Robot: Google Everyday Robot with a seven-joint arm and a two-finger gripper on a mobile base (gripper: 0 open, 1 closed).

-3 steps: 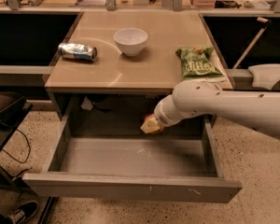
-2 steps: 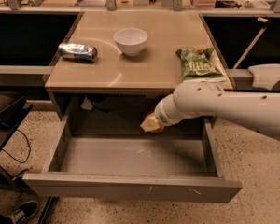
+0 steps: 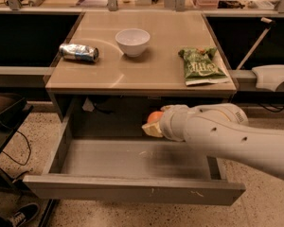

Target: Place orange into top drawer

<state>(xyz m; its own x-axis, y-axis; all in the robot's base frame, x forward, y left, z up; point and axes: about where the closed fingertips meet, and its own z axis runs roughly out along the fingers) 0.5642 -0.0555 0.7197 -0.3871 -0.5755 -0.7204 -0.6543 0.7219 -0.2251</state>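
Observation:
The top drawer stands pulled wide open below the tan table; its grey inside is bare. My white arm reaches in from the right. My gripper hangs over the back right part of the open drawer, just under the table edge. The orange shows between the pale fingers, held above the drawer floor. Most of the gripper is hidden behind the wrist.
On the table stand a white bowl, a crushed can lying on its side at the left, and a green chip bag at the right. A dark stand and a shoe sit at the left.

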